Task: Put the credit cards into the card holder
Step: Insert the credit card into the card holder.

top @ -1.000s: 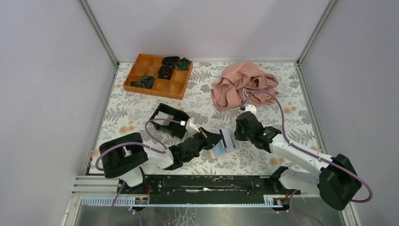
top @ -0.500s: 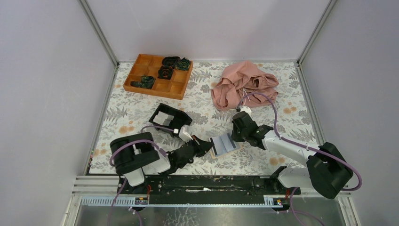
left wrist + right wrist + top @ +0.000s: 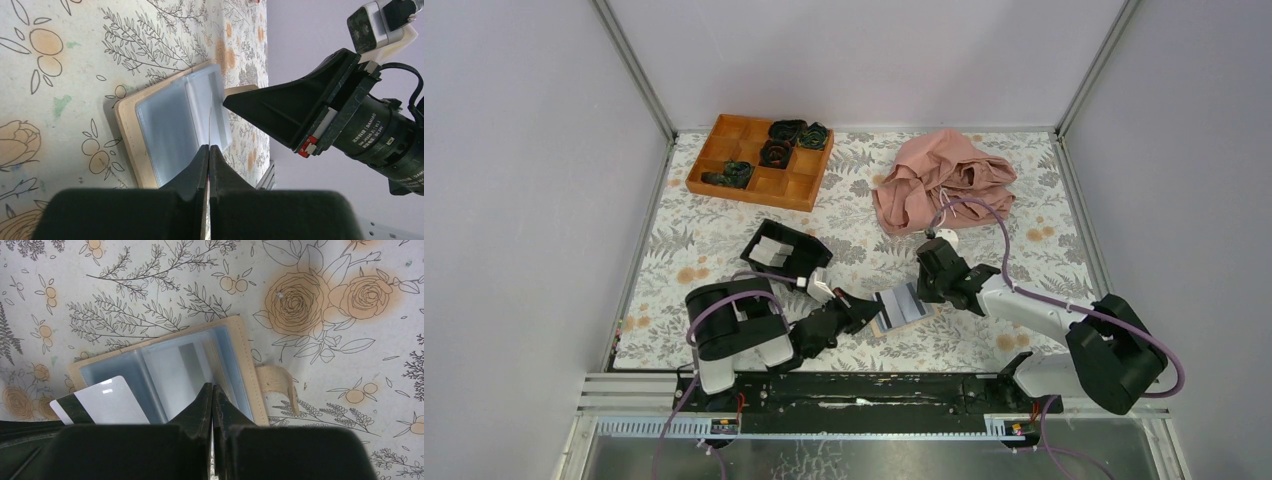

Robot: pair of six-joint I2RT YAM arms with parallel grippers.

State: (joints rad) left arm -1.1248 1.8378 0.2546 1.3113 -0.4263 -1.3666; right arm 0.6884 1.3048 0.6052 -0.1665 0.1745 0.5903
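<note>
The tan card holder lies open on the floral mat, its grey-blue sleeves facing up. My left gripper is shut on a white credit card with a black stripe, seen edge-on in the left wrist view. The card's edge sits at the holder's left sleeve. My right gripper is shut, pinching a thin clear sleeve leaf of the holder. More light cards lie in a black box.
The black open box stands just behind my left arm. An orange compartment tray with dark coiled items is at the back left. A pink cloth heap lies at the back right. The holder's strap sticks out to the right.
My left gripper with the card drew back toward the near left, then settled by the holder's left edge. My right gripper came down slightly.
</note>
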